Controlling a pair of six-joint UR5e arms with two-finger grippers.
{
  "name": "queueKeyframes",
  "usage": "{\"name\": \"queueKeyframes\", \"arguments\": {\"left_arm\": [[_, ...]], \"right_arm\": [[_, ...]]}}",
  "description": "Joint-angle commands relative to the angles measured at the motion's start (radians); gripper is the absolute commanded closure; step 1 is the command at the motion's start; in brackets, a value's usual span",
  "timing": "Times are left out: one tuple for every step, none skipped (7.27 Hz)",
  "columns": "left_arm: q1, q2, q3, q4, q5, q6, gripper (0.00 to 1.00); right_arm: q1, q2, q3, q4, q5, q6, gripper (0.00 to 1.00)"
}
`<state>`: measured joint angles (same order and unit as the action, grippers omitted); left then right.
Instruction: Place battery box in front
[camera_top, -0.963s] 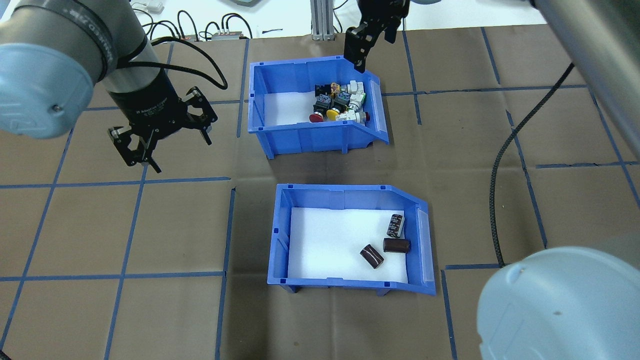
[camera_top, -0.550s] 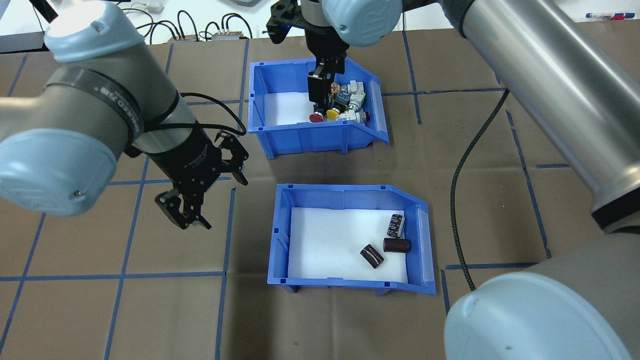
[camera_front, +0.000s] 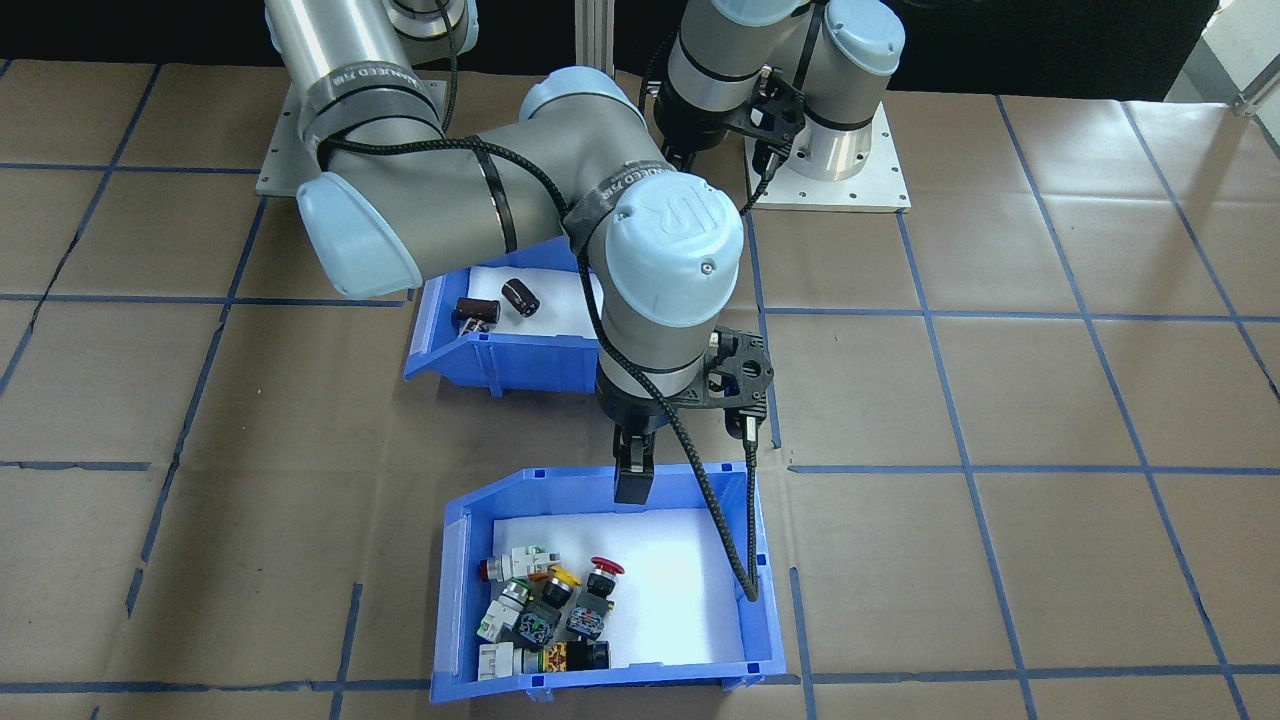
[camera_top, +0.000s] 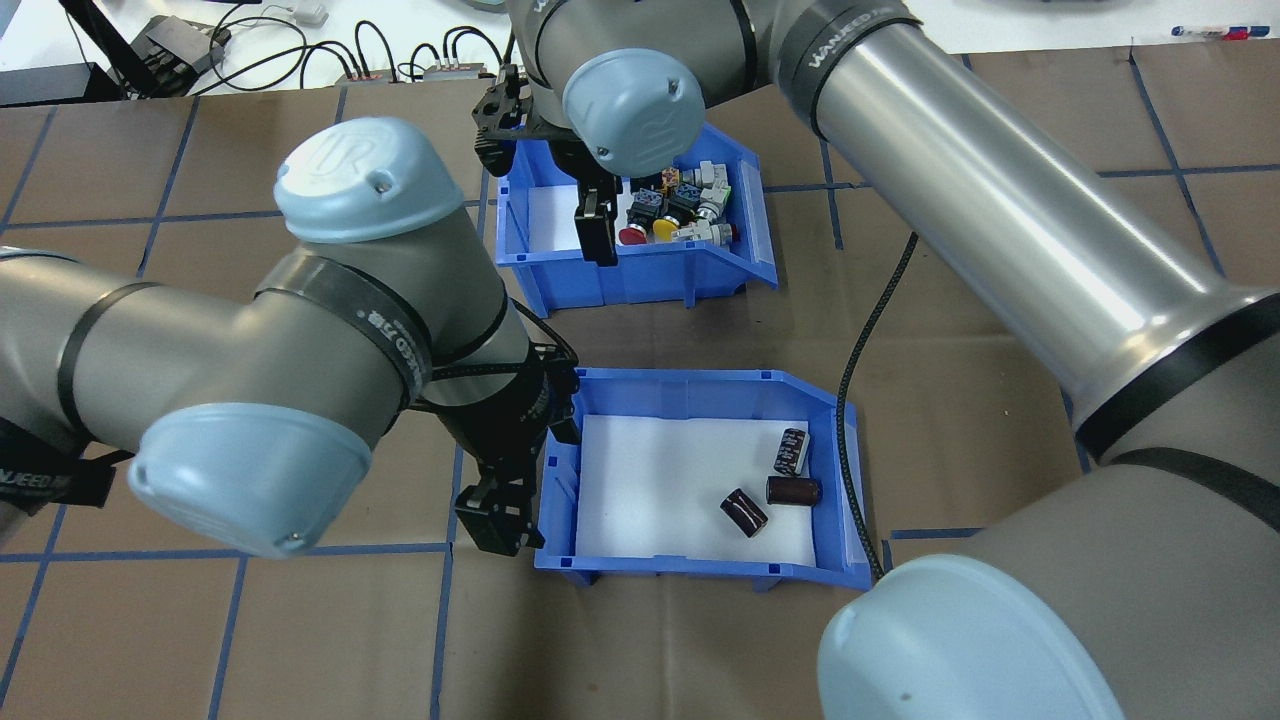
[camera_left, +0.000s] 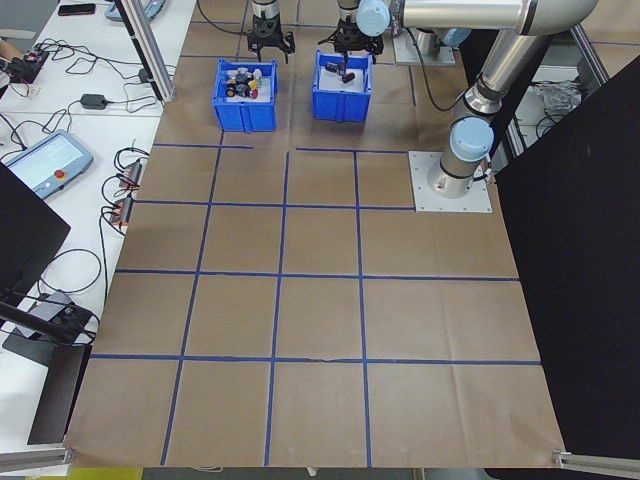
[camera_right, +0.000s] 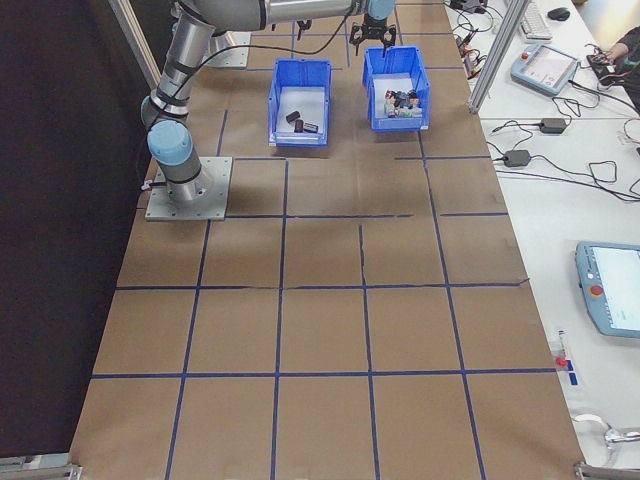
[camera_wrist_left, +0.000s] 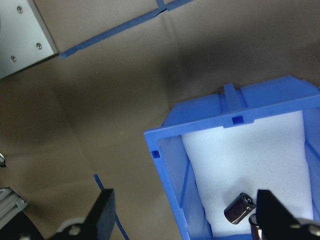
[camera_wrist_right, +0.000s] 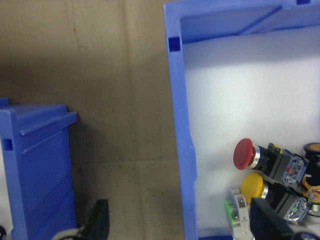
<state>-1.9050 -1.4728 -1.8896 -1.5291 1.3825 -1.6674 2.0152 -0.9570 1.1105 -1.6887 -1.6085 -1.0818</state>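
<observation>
The battery box (camera_top: 690, 392) is a blue bin with a white liner, on the side near me. It holds three dark cylinders (camera_top: 745, 512). My left gripper (camera_top: 525, 520) hovers open above the box's tall left end wall (camera_wrist_left: 170, 170); the front view hides it. The second blue bin (camera_top: 640, 282), holding colourful push-button switches (camera_front: 545, 610), sits farther out. My right gripper (camera_top: 600, 235) is open above that bin's near long wall (camera_wrist_right: 182, 150). Both fingers are still above the rim.
A black cable (camera_top: 850, 400) from the right arm hangs over the battery box's sloped right end. A narrow strip of brown paper (camera_top: 700, 335) separates the two bins. Blue tape lines grid the table. Wires and devices (camera_top: 400, 60) lie beyond the far edge.
My left gripper swung in from the left and came down above the battery box's left wall. My right gripper came from the switch bin's far rim to its near wall. Neither bin has moved.
</observation>
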Motion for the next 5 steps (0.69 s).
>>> {"name": "queueKeyframes", "arguments": {"left_arm": [[-0.072,-0.039,-0.081,0.227,-0.003,-0.212,0.0],[-0.101,-0.058,-0.124,0.325,-0.003,-0.282,0.0],[-0.123,-0.063,-0.152,0.386,-0.003,-0.282,0.0],[-0.143,-0.057,-0.178,0.388,-0.005,-0.284,0.01],[-0.169,-0.057,-0.2,0.389,-0.002,-0.307,0.0]], "right_arm": [[0.014,0.032,0.04,-0.092,-0.01,-0.004,0.0],[0.014,0.043,0.09,-0.182,-0.01,-0.003,0.0],[0.014,0.041,0.147,-0.266,-0.011,-0.004,0.0],[0.014,0.04,0.176,-0.29,-0.01,0.005,0.0],[0.014,0.029,0.174,-0.307,-0.014,0.005,0.2]]}}
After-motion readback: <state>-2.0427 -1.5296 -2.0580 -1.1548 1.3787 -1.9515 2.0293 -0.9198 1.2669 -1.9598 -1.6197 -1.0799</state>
